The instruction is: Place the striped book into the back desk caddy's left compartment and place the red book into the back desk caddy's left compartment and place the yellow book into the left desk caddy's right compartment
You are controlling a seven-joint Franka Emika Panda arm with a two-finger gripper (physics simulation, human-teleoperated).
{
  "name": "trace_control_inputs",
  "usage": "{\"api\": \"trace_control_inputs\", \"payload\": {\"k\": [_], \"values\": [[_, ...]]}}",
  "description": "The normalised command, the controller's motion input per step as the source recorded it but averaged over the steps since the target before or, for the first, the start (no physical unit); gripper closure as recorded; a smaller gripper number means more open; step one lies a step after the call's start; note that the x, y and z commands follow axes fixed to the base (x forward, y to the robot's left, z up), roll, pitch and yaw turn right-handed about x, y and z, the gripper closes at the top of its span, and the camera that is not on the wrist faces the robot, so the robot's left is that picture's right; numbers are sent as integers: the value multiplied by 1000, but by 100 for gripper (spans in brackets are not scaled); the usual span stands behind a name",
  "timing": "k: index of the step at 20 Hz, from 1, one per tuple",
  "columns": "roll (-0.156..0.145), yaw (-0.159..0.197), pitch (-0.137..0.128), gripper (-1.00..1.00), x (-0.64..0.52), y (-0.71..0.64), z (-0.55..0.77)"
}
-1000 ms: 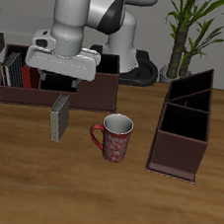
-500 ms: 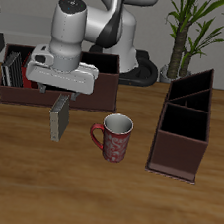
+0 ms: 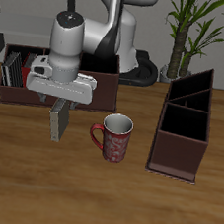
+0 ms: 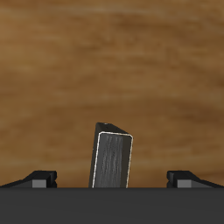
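A: One book [image 3: 58, 122] stands upright on the worktop [image 3: 35, 189], in front of the back desk caddy [image 3: 99, 91]. The pincer [image 3: 58, 103] hangs right above it, fingers [image 4: 40, 178] wide apart.

B: What can go wrong?

A: It stands on a thin edge. I think a bump from one finger tips it over. The mug [image 3: 114, 137] is near too.

No text, label, brand, number or sign can be read in either view. The upright grey book [image 3: 59, 122] on the bench [image 3: 35, 189] shows a plain cover and spine, and the mug [image 3: 115, 137] carries only a speckled red pattern with no lettering. The books [image 3: 18, 70] in the caddy [image 3: 86, 93] farther back are too small to show any print.
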Motion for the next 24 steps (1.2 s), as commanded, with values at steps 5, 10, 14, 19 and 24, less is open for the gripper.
{"api": "trace_control_inputs", "payload": {"k": [5,10,14,19,24], "values": [[0,-1,31,-100,34,-57,-304],[17,-25,28,-100,67,49,-277],[40,-5,18,100,13,38,-213],[8,-27,-2,100,5,11,1],[24,-7,-15,100,31,108,121]]}}
